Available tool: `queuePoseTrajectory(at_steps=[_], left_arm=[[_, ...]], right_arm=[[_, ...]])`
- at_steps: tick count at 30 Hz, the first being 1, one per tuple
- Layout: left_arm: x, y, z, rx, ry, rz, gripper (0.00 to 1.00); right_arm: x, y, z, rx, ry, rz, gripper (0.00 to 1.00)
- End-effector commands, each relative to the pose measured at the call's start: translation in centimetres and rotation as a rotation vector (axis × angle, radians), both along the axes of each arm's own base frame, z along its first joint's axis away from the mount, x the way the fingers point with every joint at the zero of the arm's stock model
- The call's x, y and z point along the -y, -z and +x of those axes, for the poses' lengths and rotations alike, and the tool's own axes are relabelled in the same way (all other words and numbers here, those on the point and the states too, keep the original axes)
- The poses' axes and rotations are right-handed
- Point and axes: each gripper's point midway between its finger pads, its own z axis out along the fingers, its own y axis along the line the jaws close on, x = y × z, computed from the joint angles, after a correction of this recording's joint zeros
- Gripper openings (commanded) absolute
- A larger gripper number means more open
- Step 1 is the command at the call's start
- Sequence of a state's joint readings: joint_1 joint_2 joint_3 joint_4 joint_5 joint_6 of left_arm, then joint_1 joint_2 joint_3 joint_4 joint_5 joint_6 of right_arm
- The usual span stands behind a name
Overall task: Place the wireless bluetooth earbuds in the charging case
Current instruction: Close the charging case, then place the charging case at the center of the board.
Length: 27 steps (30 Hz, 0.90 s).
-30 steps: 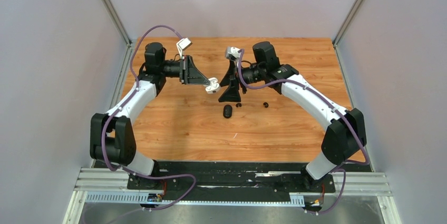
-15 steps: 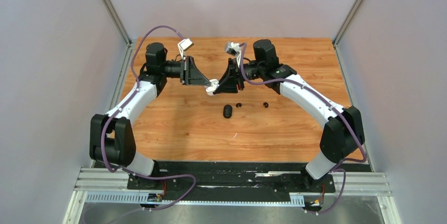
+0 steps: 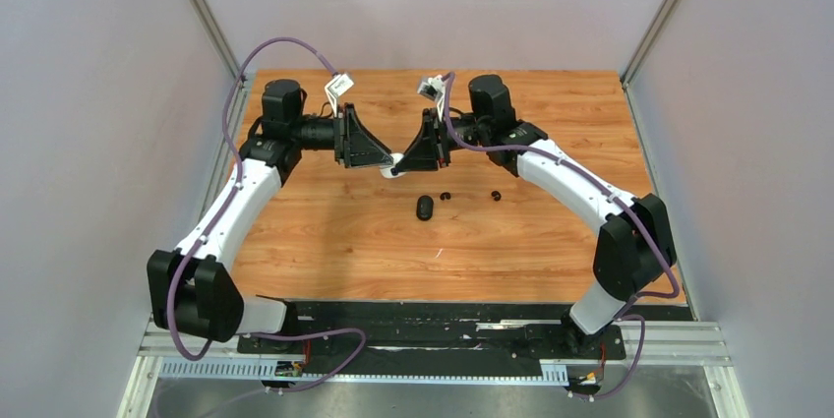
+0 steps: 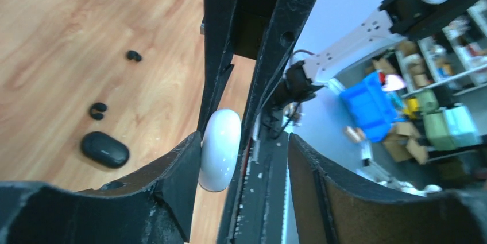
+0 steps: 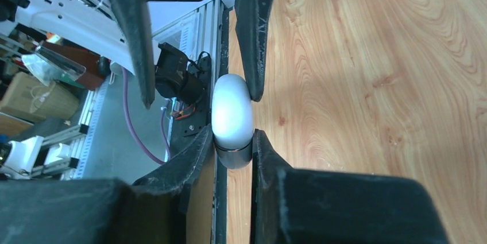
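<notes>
ITEM: white case (image 5: pixel 231 113). Smooth, rounded, lid open. Held in the air above the counter (image 3: pixel 325 231), at the middle far side, between the two arms.

RIGHT JAWS: clenched on the white case, pinching it by its flat faces near one end. Most of the shell stands beyond the fingertips.

LEFT JAWS: released. One finger touches the case, the other stands apart from it.

ALSO ON COUNTER: black case (image 3: pixel 424 208), shut, near the middle. Two black earbuds (image 3: pixel 446 196) lie loose just beyond it and to its right, apart from each other. White earbuds are not in view, and whether they sit inside the white case cannot be told.

STEP IN HAND (judged): passing the white case from arm to arm, with the grip now on the right side.

HANDLING NOTES:
- Draw the left jaws straight back along their own line. The touching finger could drag or twist the case if it moves sideways.
- Hold the right clamp steady. The shell is slick and curved, and a pinch near the end may let it pivot or squirt out.
- Keep the case level until the left arm is well apart.
- Set it down lid-up near the earbuds.

TASK STATUS (judged): early. No earbud seen seated.
</notes>
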State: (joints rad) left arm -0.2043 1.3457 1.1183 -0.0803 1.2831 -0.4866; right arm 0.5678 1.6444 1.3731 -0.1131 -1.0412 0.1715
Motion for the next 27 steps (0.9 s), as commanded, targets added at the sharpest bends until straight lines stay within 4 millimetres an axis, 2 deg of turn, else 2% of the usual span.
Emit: queuePoseTrajectory(at_steps=[1, 3, 4, 5, 6, 8, 9, 11, 12, 16, 19, 25, 27], left_arm=[[0.2, -1.4, -2.6, 0.278, 0.048, 0.097, 0.64], [-0.2, -0.9, -1.7, 0.297, -0.018, 0.157, 0.65], [-0.7, -0.4, -0.4, 0.318, -0.094, 0.208, 0.65], [-1.0, -0.5, 0.1, 0.339, -0.133, 0.228, 0.66], [-1.6, 0.0, 1.3, 0.353, -0.207, 0.275, 0.68], [-2.8, 0.8, 3.1, 0.353, -0.320, 0.349, 0.75], [-3.1, 1.4, 3.5, 0.328, -0.345, 0.372, 0.75], [-3.6, 3.0, 4.3, 0.255, -0.382, 0.430, 0.76], [-3.8, 3.6, 4.3, 0.218, -0.386, 0.454, 0.76], [-3.8, 6.7, 4.6, 0.083, -0.359, 0.519, 0.78], [-4.2, 8.8, 4.7, 0.060, -0.339, 0.557, 0.78], [-4.9, 12.7, 3.7, -0.051, -0.257, 0.600, 0.75], [-4.7, 13.4, 3.7, -0.078, -0.239, 0.596, 0.74]], right_arm=[[0.0, 1.9, 2.6, -0.081, 0.117, -0.041, 0.00], [0.3, 2.2, 2.6, -0.080, 0.112, -0.043, 0.00], [0.7, 2.5, 2.8, -0.086, 0.124, -0.053, 0.00], [1.4, 3.2, 3.2, -0.103, 0.150, -0.072, 0.00], [2.3, 4.3, 3.5, -0.128, 0.177, -0.098, 0.00], [5.0, 7.4, 4.0, -0.187, 0.246, -0.165, 0.00], [6.5, 9.2, 4.3, -0.184, 0.273, -0.203, 0.04], [9.9, 12.5, 5.1, -0.198, 0.361, -0.291, 0.05], [12.0, 13.8, 6.0, -0.219, 0.420, -0.320, 0.04], [17.1, 17.7, 7.9, -0.299, 0.558, -0.395, 0.03], [19.2, 19.6, 9.4, -0.366, 0.613, -0.401, 0.04], [21.4, 22.4, 13.9, -0.361, 0.672, -0.446, 0.05], [21.9, 23.0, 15.3, -0.373, 0.697, -0.451, 0.11]])
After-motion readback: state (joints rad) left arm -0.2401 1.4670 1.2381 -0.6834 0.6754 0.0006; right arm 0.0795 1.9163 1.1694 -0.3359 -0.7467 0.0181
